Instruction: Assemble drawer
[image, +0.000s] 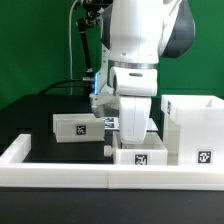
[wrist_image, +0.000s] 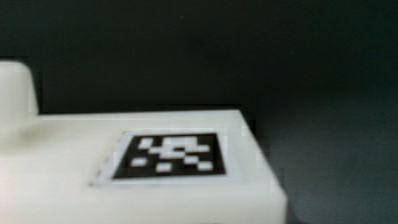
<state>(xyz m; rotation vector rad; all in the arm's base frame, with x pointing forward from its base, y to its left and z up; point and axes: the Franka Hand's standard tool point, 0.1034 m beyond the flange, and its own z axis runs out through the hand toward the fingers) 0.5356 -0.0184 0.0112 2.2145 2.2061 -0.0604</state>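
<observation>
Tray (wrist_image: 178, 195) cropped, blurred; hand (image: 127, 140) largely hidden

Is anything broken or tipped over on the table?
Nothing stands out. The box shell stands upright, and both trays, the far tray and the near tray, sit level. No cracks or spills show, though the arm hides part of the near tray.

Black table (image: 35, 115), low white rail (image: 70, 173) edging its front, green backdrop (image: 30, 40) behind
</observation>
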